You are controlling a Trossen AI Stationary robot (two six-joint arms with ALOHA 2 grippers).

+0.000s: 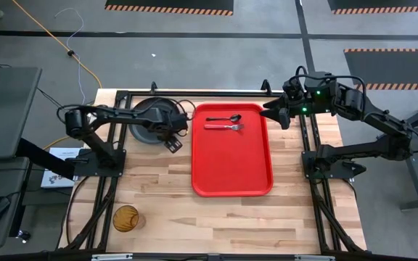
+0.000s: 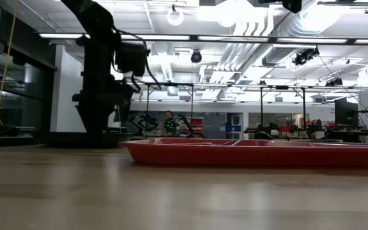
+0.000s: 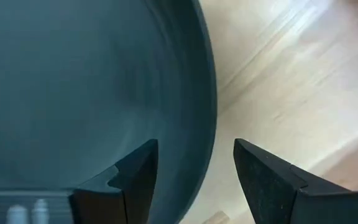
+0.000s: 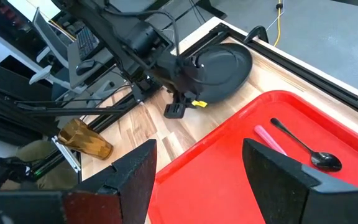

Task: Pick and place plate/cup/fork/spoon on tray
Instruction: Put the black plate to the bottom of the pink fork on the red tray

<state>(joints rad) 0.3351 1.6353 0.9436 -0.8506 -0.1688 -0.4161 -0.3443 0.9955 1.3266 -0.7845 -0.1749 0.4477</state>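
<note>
We have the left gripper [image 3: 194, 180] down at the plate [image 1: 153, 119] beside the tray [image 1: 231, 185], fingers apart astride its rim, likely to pinch it. Spoon [image 1: 225, 118] and fork [image 1: 224, 127] on tray. Cup [image 1: 126, 218] well apart. Right gripper [image 4: 197, 180] waits, fingers apart.

I work in a robotics lab: exposed silver ceiling ducts [image 2: 254, 25], far cluttered workbenches [image 2: 312, 133], hazard-striped black floor mats [image 1: 169, 6], pale wooden table [image 1: 165, 210].
</note>
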